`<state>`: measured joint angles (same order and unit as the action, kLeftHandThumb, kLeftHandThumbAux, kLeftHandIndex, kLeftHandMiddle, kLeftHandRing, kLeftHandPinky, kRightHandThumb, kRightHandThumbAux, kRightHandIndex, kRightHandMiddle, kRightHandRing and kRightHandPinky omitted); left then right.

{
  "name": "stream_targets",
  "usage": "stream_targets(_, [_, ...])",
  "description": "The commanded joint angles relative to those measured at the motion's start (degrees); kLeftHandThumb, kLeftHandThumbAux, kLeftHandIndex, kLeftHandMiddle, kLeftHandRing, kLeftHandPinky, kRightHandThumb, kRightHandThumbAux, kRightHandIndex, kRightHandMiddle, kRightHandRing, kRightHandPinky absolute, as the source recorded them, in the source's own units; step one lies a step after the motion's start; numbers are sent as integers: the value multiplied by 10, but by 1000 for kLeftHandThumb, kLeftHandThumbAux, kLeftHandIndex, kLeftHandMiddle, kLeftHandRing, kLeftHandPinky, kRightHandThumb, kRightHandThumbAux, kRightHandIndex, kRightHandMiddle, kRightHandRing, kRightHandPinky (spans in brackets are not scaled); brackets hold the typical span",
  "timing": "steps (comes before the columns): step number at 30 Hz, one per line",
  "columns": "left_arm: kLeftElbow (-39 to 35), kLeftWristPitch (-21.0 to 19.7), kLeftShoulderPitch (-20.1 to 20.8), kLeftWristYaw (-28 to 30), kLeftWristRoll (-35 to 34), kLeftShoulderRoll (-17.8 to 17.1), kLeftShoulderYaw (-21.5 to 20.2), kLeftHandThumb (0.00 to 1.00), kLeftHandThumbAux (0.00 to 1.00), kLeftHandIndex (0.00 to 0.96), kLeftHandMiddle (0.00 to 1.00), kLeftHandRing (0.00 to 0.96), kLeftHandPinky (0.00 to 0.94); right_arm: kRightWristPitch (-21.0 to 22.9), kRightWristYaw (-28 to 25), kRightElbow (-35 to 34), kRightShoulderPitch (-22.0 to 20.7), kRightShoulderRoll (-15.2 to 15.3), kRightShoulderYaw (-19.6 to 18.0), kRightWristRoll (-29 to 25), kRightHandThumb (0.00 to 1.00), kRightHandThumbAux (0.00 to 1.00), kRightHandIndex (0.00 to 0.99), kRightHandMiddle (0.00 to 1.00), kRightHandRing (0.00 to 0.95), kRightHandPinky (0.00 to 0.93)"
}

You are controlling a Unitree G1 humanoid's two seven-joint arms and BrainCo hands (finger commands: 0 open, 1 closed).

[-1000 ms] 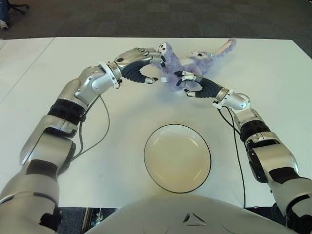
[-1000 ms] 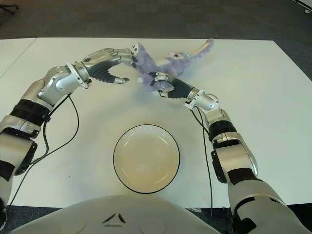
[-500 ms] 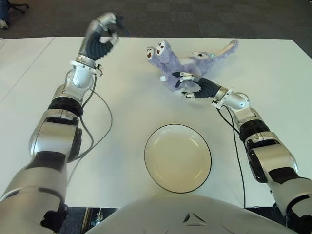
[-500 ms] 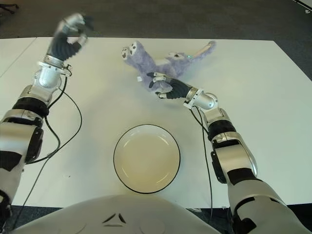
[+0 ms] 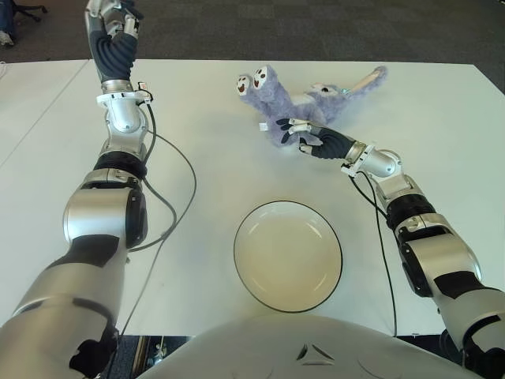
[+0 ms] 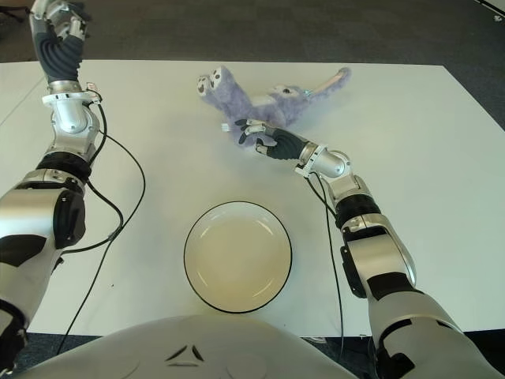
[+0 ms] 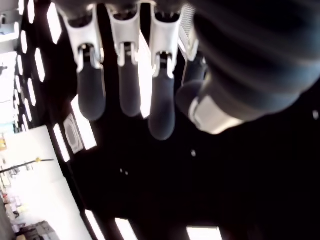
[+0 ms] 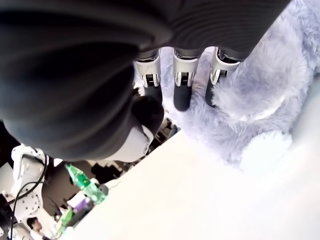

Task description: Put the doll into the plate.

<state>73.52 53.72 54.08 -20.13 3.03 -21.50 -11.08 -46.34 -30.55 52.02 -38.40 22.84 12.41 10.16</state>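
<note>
Your doll [image 5: 296, 106] lies on the white surface [image 5: 442, 142] at about 12 o'clock from the plate [image 5: 287, 255], well apart from it, feet toward 10 o'clock and the long ear or tail trailing toward 2 o'clock. It looks like a soft plush toy — judge it light, limp and furry, so it should squash under the fingers rather than slip, and nothing about it seems fragile.

Your right robot hand [image 5: 309, 140] sits at the doll's near edge, fingers [image 8: 181, 90] loosely curled and touching the fur, the thumb set apart. It has not closed around anything; the wrist view shows the fingertips pressing the pile, not gripping it.

Your left robot hand [image 5: 110, 17] is raised high at 10 o'clock, beyond the far left edge of the surface, its fingers [image 7: 127, 75] pointing up, half-curled and empty.

Take hold at the thick middle of the body — the plump torso gives the fingers and thumb something to pinch from both sides. A leg or the thin ear would let the rest dangle and swing. Expect it to sag once lifted, so carry it clear of the plate's rim.
</note>
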Motion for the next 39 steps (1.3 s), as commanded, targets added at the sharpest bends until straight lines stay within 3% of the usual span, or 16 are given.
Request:
stream_targets(1, [18, -22, -7, 34, -32, 34, -31, 680, 711, 426, 498, 526, 558, 12, -6, -8, 13, 0, 5, 7, 880, 806, 306, 45, 178, 224])
stream_targets(3, [23, -43, -8, 39, -37, 39, -38, 680, 711, 424, 494, 522, 541, 11, -2, -11, 15, 1, 5, 9, 879, 805, 306, 48, 173, 203])
stream_targets(6, [35, -106, -13, 42, -39, 50, -47, 678, 714, 420, 482, 514, 522, 0, 18, -17, 21, 3, 1, 16, 856, 810, 305, 47, 159, 192])
stream_targets(7, [38, -124, -14, 43, -38, 53, -49, 677, 715, 419, 474, 510, 520, -5, 26, -17, 22, 3, 0, 18, 964, 759, 302, 46, 190, 351])
stream_targets(9, [42, -161, -15, 49, -37, 61, -52, 675, 717, 416, 466, 507, 525, -32, 59, -15, 25, 2, -7, 26, 997, 742, 290, 39, 224, 405])
stream_targets(18, [40, -247, -16, 56, -7, 83, -31, 671, 722, 409, 399, 473, 486, -119, 182, 8, -14, -12, -54, 23, 1000, 741, 260, 34, 239, 404])
stream_targets(20, [40, -263, -17, 54, 3, 89, -22, 670, 724, 406, 369, 452, 477, -141, 220, 6, -23, -19, -74, 19, 509, 732, 235, 110, 230, 305])
stream_targets(21, [40, -273, -18, 60, 7, 89, -18, 669, 725, 405, 358, 445, 478, -153, 245, -21, -24, -26, -96, 7, 425, 711, 241, 144, 221, 272])
stream_targets(23, [41, -285, -19, 70, 11, 87, -14, 668, 725, 403, 348, 436, 466, -168, 288, -70, -22, -42, -128, -2, 650, 724, 384, 228, 268, 322])
stream_targets(24, [40, -289, -20, 74, 13, 86, -13, 668, 725, 403, 341, 429, 457, -173, 307, -90, -21, -50, -140, -2, 675, 725, 400, 261, 301, 336])
stream_targets(31, [39, -305, -24, 91, 17, 81, -9, 668, 726, 403, 329, 429, 492, -177, 401, -190, -2, -125, -190, -15, 689, 719, 408, 333, 364, 355])
stream_targets(32, [39, -306, -24, 94, 17, 81, -9, 669, 726, 404, 339, 442, 513, -183, 434, -200, -6, -146, -210, -5, 681, 728, 406, 279, 298, 277])
stream_targets(34, [38, -306, -25, 98, 15, 82, -11, 669, 726, 404, 339, 444, 514, -199, 502, -197, -20, -175, -253, 31, 700, 714, 416, 370, 391, 394])
stream_targets(37, [38, -308, -25, 102, 14, 82, -13, 668, 726, 403, 339, 447, 519, -211, 546, -185, -30, -187, -276, 61, 705, 713, 419, 386, 412, 427])
stream_targets(38, [38, -308, -25, 102, 13, 82, -14, 668, 726, 403, 342, 450, 525, -213, 554, -181, -32, -188, -279, 68, 802, 690, 437, 422, 422, 440])
stream_targets(39, [38, -309, -25, 103, 13, 82, -14, 668, 726, 403, 343, 451, 527, -215, 561, -178, -34, -188, -281, 74, 826, 685, 442, 431, 425, 443])
